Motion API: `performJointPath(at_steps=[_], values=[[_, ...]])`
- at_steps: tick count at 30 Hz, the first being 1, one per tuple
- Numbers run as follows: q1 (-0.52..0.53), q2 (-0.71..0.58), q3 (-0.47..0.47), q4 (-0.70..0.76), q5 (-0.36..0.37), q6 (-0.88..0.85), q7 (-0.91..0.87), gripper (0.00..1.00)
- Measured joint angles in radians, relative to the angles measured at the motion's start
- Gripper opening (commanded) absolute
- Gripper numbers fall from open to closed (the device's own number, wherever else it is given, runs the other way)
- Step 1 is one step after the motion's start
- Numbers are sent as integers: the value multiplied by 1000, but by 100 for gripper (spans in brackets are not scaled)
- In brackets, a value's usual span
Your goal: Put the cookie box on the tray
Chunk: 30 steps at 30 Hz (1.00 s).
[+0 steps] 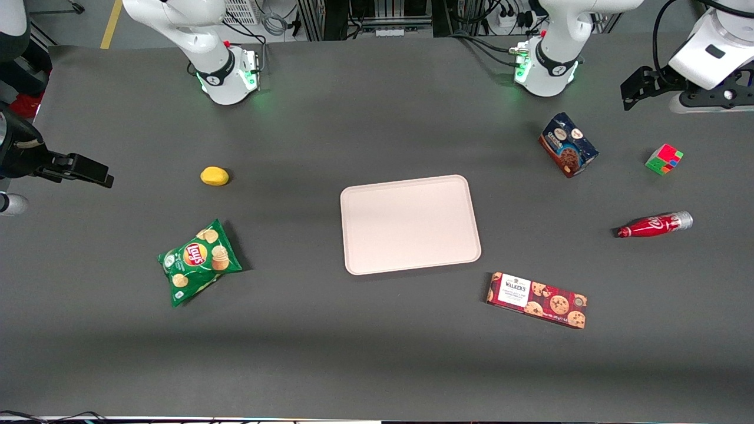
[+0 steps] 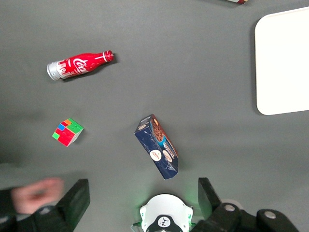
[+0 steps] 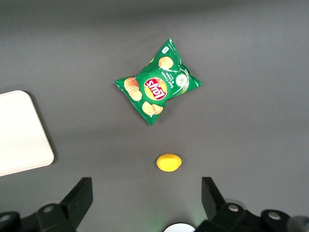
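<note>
The cookie box (image 1: 568, 145) is a small navy-blue carton with a chocolate cookie picture. It lies tilted on the table toward the working arm's end, close to that arm's base (image 1: 546, 70). In the left wrist view the cookie box (image 2: 157, 152) lies apart from my gripper (image 2: 142, 200), which is open with nothing between its black fingers (image 2: 75, 203). In the front view my gripper (image 1: 635, 93) hangs above the table's working-arm end, well clear of the box. The pale pink tray (image 1: 410, 224) sits bare in the middle of the table, and its corner (image 2: 285, 63) also appears in the left wrist view.
A red cola bottle (image 1: 655, 224) lies on its side and a colour cube (image 1: 664, 159) stands near the cookie box. A red tartan Walkers box (image 1: 536, 299) lies nearer the front camera than the tray. A green chips bag (image 1: 198, 261) and a lemon (image 1: 214, 175) lie toward the parked arm's end.
</note>
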Motion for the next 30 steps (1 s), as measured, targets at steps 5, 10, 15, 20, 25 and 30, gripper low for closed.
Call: performJointPath(at_steps=[5,10,15,20,25,30], values=[[1,-1,1,13,0,-8,0,100],[1,-2,1,25,0,-13,0,100],[1,-2,8,33,-1,-18,0,100],[1,-2,41,34,-22,-28,1,100],[1,-3,56,36,-29,-40,1,100],[1,-5,56,53,-30,-90,0,100]])
